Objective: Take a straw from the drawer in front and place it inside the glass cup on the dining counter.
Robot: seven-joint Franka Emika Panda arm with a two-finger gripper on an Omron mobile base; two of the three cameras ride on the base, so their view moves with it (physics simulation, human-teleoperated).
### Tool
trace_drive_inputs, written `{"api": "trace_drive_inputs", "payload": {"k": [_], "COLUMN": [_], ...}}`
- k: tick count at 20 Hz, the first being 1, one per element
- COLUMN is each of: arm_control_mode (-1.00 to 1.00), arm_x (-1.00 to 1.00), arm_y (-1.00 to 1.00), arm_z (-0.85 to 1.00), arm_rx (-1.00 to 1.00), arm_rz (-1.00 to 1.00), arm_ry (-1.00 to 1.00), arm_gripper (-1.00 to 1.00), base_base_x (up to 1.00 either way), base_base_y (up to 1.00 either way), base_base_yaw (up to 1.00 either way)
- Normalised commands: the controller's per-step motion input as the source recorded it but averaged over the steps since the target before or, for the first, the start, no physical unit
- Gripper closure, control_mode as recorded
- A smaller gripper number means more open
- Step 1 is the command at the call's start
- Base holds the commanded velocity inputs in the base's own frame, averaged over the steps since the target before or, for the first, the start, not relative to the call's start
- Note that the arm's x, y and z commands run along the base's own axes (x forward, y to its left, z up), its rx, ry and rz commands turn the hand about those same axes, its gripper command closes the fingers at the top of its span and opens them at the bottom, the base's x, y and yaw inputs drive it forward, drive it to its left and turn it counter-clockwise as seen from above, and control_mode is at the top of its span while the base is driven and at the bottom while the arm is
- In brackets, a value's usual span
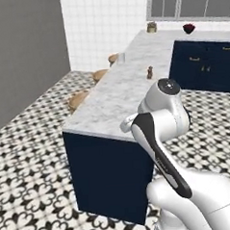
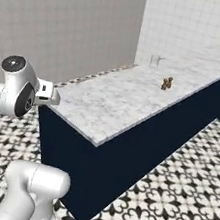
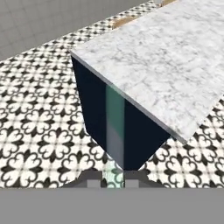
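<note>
My gripper (image 3: 113,181) is shut on a translucent pale-green straw (image 3: 115,127), which runs straight out from between the two dark fingertips (image 3: 93,182). Beyond it stands the near end of the dining counter (image 3: 166,57), a white-grey marble slab on a navy base (image 1: 108,175). The gripper hangs short of that end, above the patterned floor. The glass cup (image 1: 120,57) is a small clear tumbler far along the counter by its left edge, also in the right base view (image 2: 155,60). I cannot pick out the drawer.
Two small brown shakers (image 1: 149,72) stand mid-counter, right of the cup. Wooden stools (image 1: 78,99) line the counter's left side. Navy cabinets with brass handles (image 1: 200,63) stand at the back right under a worktop with a dark red bowl (image 1: 189,28).
</note>
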Motion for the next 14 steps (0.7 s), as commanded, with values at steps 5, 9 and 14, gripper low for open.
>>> {"api": "trace_drive_inputs", "payload": {"k": [5,9,14], "arm_control_mode": [1.0,1.0,1.0], "arm_x": [0.0,0.0,0.0], "arm_y": [0.0,0.0,0.0], "arm_z": [0.0,0.0,0.0], "arm_rx": [0.0,0.0,0.0], "arm_rz": [0.0,0.0,0.0], "arm_ry": [0.0,0.0,0.0], "arm_gripper": [1.0,1.0,1.0], "base_base_x": [0.0,0.0,0.0], "base_base_y": [1.0,1.0,1.0], "base_base_yaw": [-0.47,-0.47,-0.46]}}
